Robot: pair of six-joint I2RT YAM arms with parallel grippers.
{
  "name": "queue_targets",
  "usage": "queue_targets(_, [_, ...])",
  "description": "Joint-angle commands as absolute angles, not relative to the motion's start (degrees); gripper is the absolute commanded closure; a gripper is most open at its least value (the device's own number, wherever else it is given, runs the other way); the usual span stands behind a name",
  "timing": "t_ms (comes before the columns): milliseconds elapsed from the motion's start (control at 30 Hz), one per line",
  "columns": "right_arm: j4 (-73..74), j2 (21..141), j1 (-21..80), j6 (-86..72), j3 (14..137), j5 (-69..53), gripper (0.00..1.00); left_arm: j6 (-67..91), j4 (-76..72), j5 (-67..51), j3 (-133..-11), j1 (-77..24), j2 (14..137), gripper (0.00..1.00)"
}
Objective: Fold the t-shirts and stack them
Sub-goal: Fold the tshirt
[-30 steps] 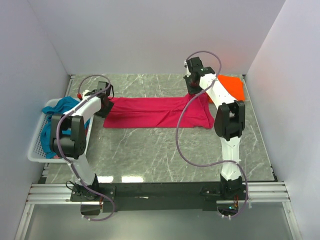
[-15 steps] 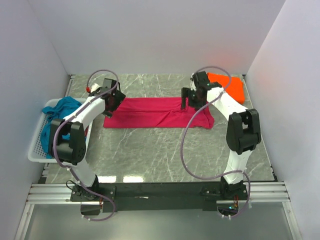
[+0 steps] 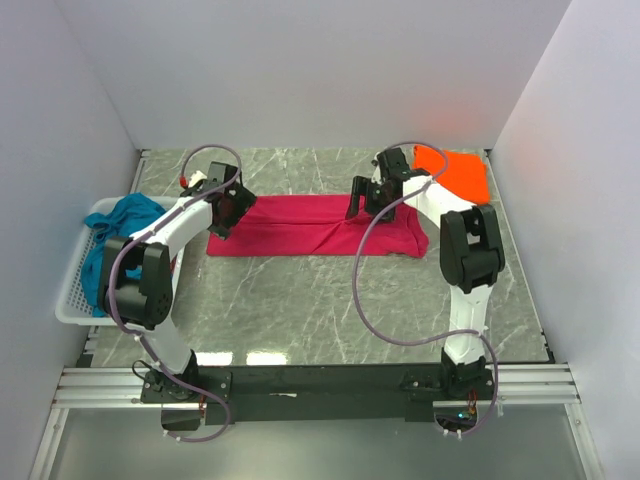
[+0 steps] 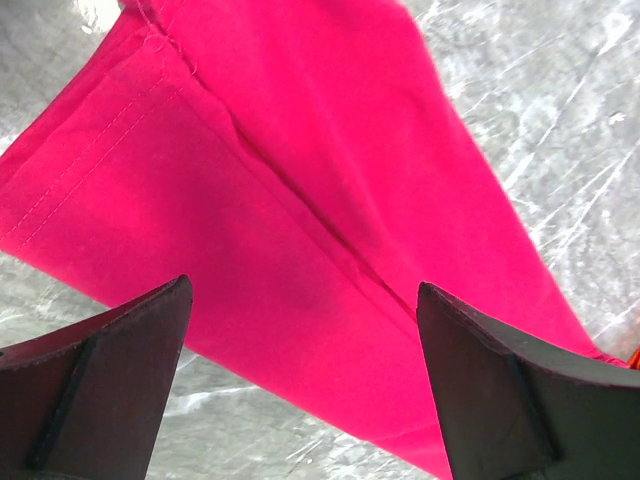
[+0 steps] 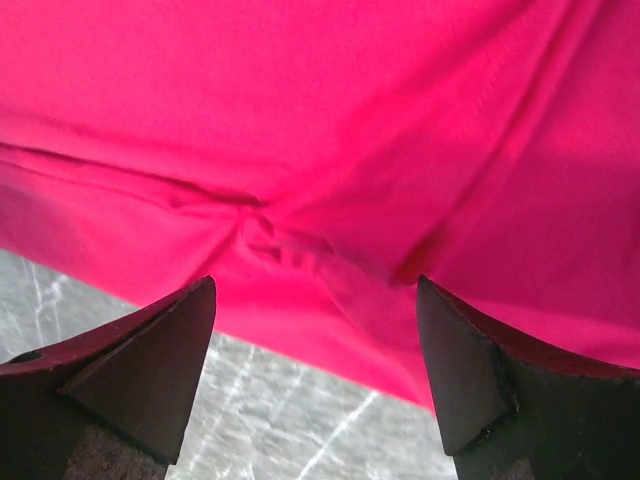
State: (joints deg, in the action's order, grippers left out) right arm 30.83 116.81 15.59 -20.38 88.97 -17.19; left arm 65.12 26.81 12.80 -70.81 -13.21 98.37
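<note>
Now left jaws and right jaws stand spread, just released from the magenta-pink cloth t-shirt [image 3: 300, 226]; lengthwise fold laid on the grey marbled table [image 3: 300, 310], crosswise fold probably next.

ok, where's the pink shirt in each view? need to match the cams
Top external: pink shirt lies flat across the far middle of the table, spread between the two arms.
Left wrist: it runs as a wide diagonal band from upper left to lower right.
Right wrist: it fills the upper part of the frame.
Shared landmark: grey marble table, showing beside the shirt's edge in both wrist views.
</note>
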Motion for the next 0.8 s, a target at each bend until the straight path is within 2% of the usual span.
queue_targets(0, [29.0,118.56,15.82,-22.06,92.46,-19.42,0.13,63.98,25.93,12.3,-70.75,-13.45,98.44,0.01])
queue_targets(433, [24.18,124.27,16.87,-28.03,96.41,-14.85,0.15,63.46,27.34,14.59,-70.31,-13.27,97.47,0.01])
queue_targets(667, [16.27,128.05,18.54,-28.22,107.03,-15.64,0.15,63.46,27.68,14.76,-70.31,-13.18,97.21,0.01])
queue_targets(767, [19.84,130.77,19.42,-26.73,114.94,-15.47,0.15,63.46,28.39,15.46,-70.66,-13.1,96.86,0.0])
